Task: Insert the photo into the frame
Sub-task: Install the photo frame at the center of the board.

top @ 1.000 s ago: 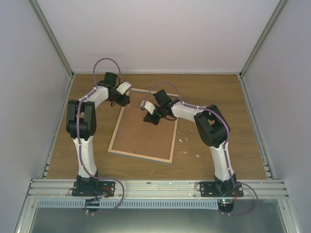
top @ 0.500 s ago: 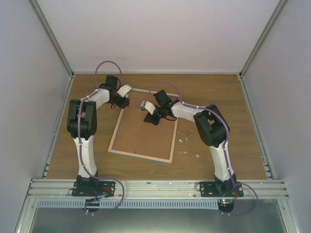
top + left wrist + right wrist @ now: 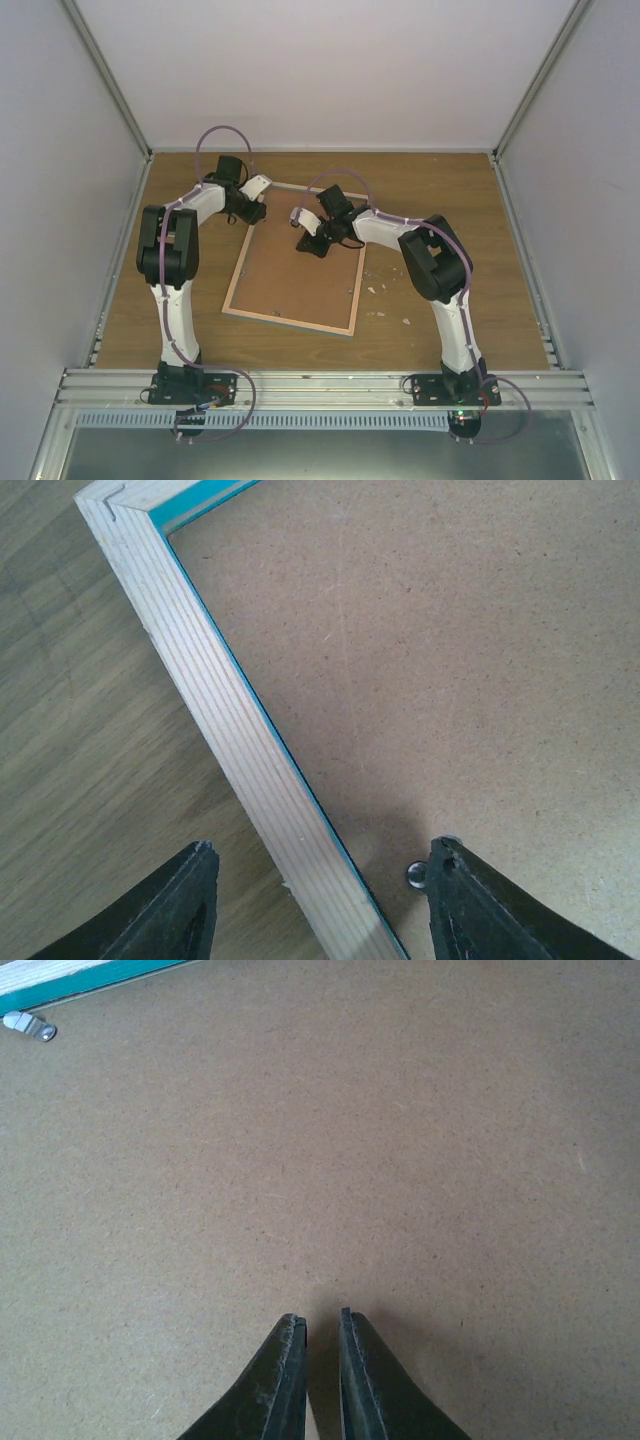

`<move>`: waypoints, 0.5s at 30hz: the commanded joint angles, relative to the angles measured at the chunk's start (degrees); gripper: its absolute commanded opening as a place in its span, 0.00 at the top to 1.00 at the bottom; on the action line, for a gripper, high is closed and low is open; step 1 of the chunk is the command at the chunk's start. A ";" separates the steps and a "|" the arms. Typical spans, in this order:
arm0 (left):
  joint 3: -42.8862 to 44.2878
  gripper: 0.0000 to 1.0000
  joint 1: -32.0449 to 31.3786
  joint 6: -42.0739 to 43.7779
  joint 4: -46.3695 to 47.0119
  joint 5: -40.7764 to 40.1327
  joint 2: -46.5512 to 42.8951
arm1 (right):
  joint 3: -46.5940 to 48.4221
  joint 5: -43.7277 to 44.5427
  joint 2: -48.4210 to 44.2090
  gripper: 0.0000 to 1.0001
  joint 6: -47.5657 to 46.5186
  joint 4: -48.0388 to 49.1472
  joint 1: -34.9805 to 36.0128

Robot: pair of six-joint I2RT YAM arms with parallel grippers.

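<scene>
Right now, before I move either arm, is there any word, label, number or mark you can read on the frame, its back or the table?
None readable in any view.
The frame shows bare wood with a teal strip and no print.
The back board is plain brown, with no sticker or stamp.
The clip is too small to tell any marking on it.
The table shows wood grain only.

No text, label, brand, number or sign can be read in any view. The frame lies back up, and its brown board and pale wood edge, seen close in both wrist views, carry no legible marking.
</scene>
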 commanded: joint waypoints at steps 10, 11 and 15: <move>3.55 0.41 -1.36 -4.10 -6.01 2.98 0.24 | -0.62 -0.32 1.00 0.87 -0.33 1.00 -0.37; 3.36 0.41 -1.30 -4.22 -5.70 2.58 0.38 | -0.65 -0.26 1.00 0.87 -0.39 1.08 -0.36; 3.20 0.42 -0.52 -3.90 -5.58 0.91 1.32 | -0.66 -0.23 0.91 0.87 -0.42 1.07 -0.37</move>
